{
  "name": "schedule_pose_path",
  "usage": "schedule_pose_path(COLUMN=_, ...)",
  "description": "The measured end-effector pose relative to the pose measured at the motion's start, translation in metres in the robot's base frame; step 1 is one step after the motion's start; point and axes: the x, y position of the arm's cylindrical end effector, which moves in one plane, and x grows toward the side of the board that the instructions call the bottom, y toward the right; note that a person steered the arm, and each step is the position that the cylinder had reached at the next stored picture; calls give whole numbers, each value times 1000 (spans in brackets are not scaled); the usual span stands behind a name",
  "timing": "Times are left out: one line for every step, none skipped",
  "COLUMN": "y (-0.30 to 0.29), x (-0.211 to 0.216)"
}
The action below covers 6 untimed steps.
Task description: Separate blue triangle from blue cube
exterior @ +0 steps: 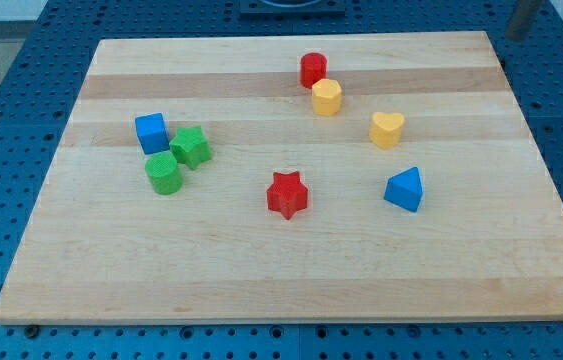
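Note:
The blue triangle lies on the wooden board at the view's right, below the yellow heart. The blue cube sits far off at the view's left, touching the green star. A wide stretch of board and the red star lie between the two blue blocks. A dark rod shows at the view's top right corner, and my tip is just beyond the board's far right corner, far from every block.
A green cylinder sits just below the cube and the green star. A red cylinder and a yellow hexagonal block stand close together near the view's top centre. Blue perforated table surrounds the board.

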Motion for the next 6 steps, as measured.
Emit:
schedule_pose_path(y=-1, x=0)
schedule_pose_path(y=-7, x=19)
schedule_pose_path(y=-21, x=69)
schedule_pose_path(y=-29, x=115)
schedule_pose_path(y=-40, x=166)
schedule_pose_path(y=-62, x=220)
